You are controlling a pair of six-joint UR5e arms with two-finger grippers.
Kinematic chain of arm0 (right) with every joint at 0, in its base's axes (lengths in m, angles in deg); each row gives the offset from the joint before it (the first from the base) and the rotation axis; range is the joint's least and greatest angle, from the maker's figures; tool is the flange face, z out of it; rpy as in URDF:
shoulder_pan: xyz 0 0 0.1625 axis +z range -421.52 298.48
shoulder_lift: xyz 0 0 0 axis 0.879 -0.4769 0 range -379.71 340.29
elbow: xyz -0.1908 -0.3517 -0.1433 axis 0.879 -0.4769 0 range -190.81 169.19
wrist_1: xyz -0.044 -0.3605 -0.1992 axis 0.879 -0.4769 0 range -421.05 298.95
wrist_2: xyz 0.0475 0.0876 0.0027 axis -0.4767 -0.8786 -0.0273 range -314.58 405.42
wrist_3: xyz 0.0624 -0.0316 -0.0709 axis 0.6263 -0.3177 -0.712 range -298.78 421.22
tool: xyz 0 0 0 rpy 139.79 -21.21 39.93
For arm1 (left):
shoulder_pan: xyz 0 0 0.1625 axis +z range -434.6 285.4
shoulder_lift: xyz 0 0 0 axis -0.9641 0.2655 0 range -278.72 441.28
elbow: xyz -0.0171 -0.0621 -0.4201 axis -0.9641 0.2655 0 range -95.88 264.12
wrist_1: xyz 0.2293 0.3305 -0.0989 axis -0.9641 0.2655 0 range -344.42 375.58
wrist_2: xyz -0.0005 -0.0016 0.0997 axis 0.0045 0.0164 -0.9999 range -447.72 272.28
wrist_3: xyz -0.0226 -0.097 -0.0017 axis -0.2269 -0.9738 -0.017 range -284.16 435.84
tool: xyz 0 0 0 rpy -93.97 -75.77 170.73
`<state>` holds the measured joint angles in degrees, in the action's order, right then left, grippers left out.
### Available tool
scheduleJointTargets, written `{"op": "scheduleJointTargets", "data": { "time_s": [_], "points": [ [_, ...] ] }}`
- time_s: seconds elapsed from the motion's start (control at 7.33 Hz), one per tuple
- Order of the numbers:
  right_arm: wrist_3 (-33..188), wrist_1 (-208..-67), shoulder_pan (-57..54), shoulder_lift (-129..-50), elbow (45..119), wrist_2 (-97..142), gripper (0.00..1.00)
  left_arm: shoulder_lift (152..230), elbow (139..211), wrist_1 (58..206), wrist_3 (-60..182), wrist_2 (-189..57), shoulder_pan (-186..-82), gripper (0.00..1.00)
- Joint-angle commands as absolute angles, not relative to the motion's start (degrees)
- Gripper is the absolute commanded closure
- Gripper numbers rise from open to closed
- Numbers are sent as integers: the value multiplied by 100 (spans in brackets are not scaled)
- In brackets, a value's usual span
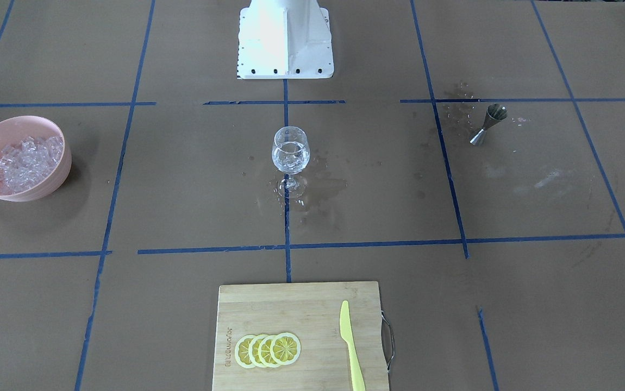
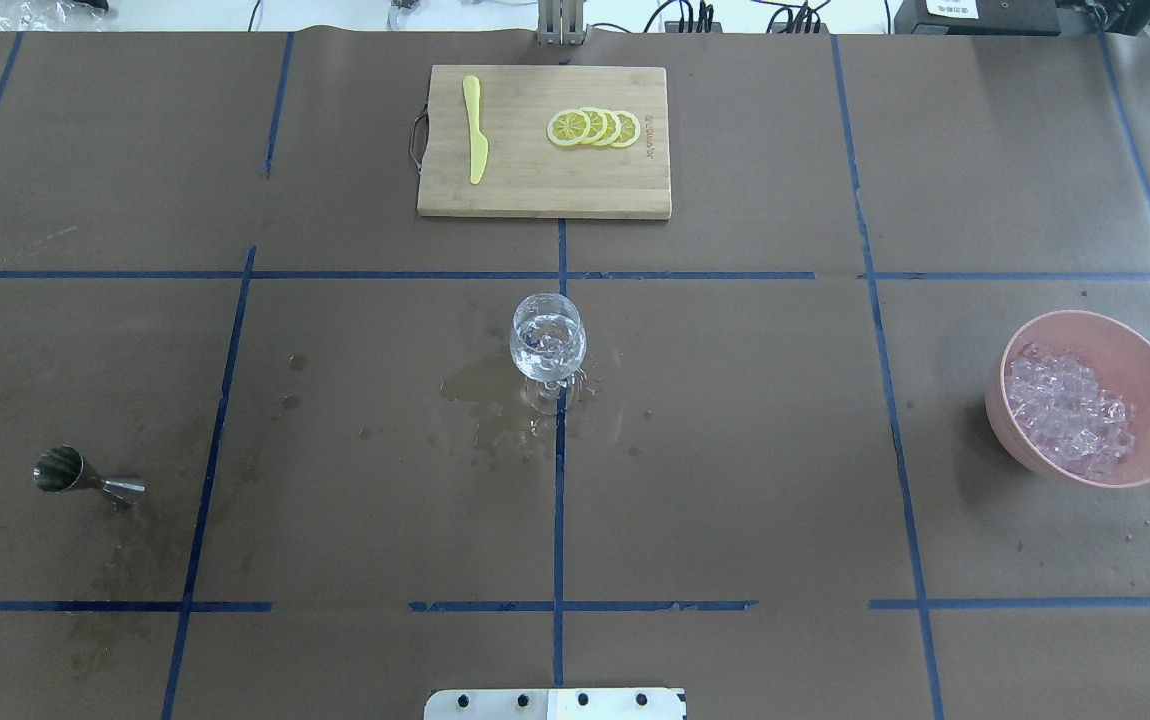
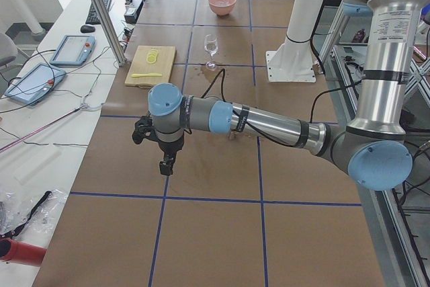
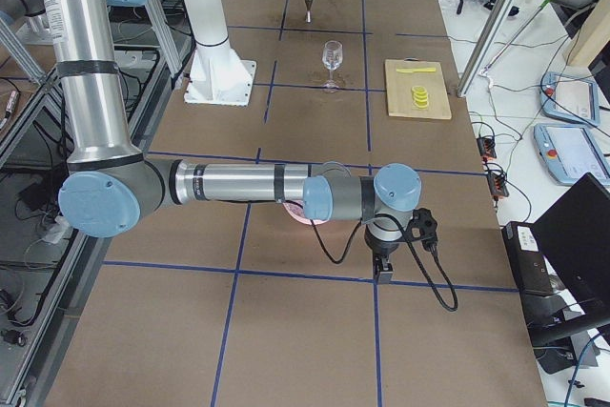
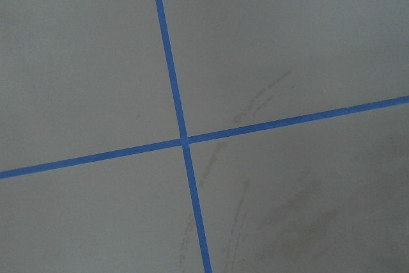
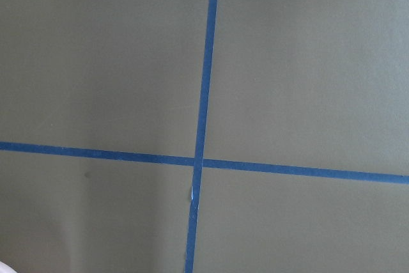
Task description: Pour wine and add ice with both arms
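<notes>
The left gripper (image 3: 165,165) hangs off a level left arm (image 3: 269,124), over bare table (image 1: 182,179) at the table's end on that side. The right gripper (image 4: 384,264) hangs the same way from the right arm (image 4: 238,183) at the other end. Both show only from the side, so I cannot tell whether their fingers are spread or pressed together. Nothing is seen in them. Each wrist camera shows only brown paper and crossed blue tape.

At the table's centre a glass (image 1: 291,155) stands upright, holding the wine (image 1: 291,158), a clear liquid. Glints in it may be cubes, but I cannot be sure. A wet patch (image 1: 318,190) spreads round its foot. A metal jigger (image 1: 489,124) stands well apart on the robot's left. The ice (image 1: 27,160) fills a pink bowl (image 1: 51,182) well apart on its right. Across the table lies a board (image 1: 291,309) with lemon slices (image 1: 268,350) and a yellow knife (image 1: 350,347).

The pour looks done, with ice added or due next. If cubes are wanted, the right arm must reach the bowl, pinch one cube, and release it low over the rim without knocking the glass.
</notes>
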<state>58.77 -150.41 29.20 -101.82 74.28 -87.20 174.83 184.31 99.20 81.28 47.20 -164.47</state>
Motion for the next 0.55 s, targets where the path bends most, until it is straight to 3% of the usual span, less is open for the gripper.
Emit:
{"op": "scheduleJointTargets", "data": {
  "time_s": [0.0, 0.41],
  "points": [
    [5875, -15017, 2919, -10162, 7392, -8730, 0, 17305, 18397, 9995, 8156, 4754, -16460, 0],
    [5806, -14903, 2840, -10223, 7313, -9143, 0, 17155, 18345, 10521, 8130, 5026, -16452, 0]
  ]
}}
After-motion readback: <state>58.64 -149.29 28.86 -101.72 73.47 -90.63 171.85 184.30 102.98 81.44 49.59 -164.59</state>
